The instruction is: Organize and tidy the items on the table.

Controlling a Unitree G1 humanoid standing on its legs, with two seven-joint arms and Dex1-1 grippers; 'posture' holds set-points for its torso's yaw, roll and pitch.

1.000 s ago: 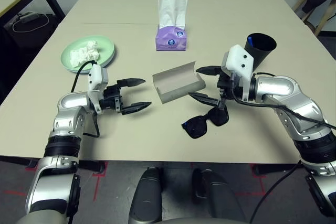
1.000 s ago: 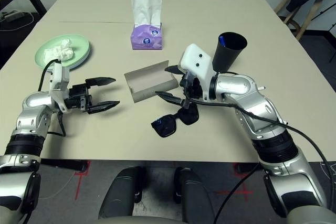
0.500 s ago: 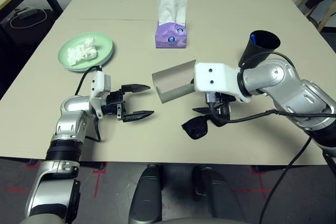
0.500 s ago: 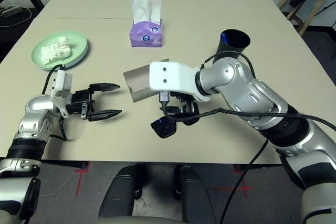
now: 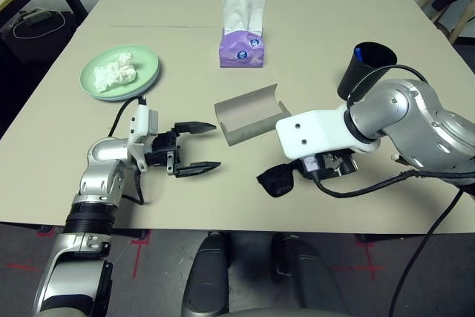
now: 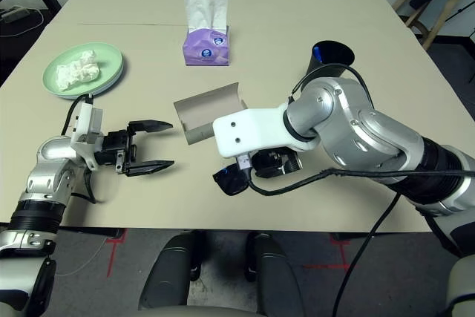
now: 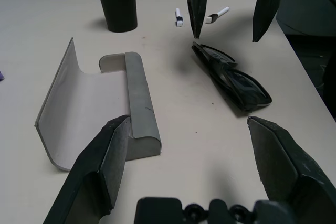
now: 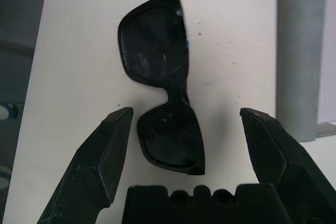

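Table [image 5: 312, 27]: pale beige top, carrying everything below.
Left gripper [image 5: 199, 148]: fingers spread wide, holding nothing; level above the top near the near edge, pointing toward the case.
Right gripper [image 8: 184, 129]: fingers spread wide, nothing between them but air; pointing steeply down over the sunglasses, one finger on each side, no contact visible.
Sunglasses [image 5: 278, 181]: black, folded, lying flat close to the near edge, just nearer than the case, partly hidden under the right hand in the head views.
Case [image 5: 251, 114]: grey, oblong, lying open about mid-table, lid standing up, hollow side empty; between the two grippers.
Plate [image 5: 148, 72]: pale green, round, toward the left edge; a second plate beneath cannot be told.
Tissue [image 5: 115, 73]: white, crumpled, lying on the plate.
Tissue box [image 5: 241, 50]: purple, upright toward the far middle of the top, a white sheet standing out of its slot.
Cup [image 5: 364, 68]: black, standing toward the right edge, behind the right arm; something blue visible inside at the rim.
Pens [image 7: 216, 14]: two white ones with dark tips, lying on the top near the cup, seen from the left wrist.
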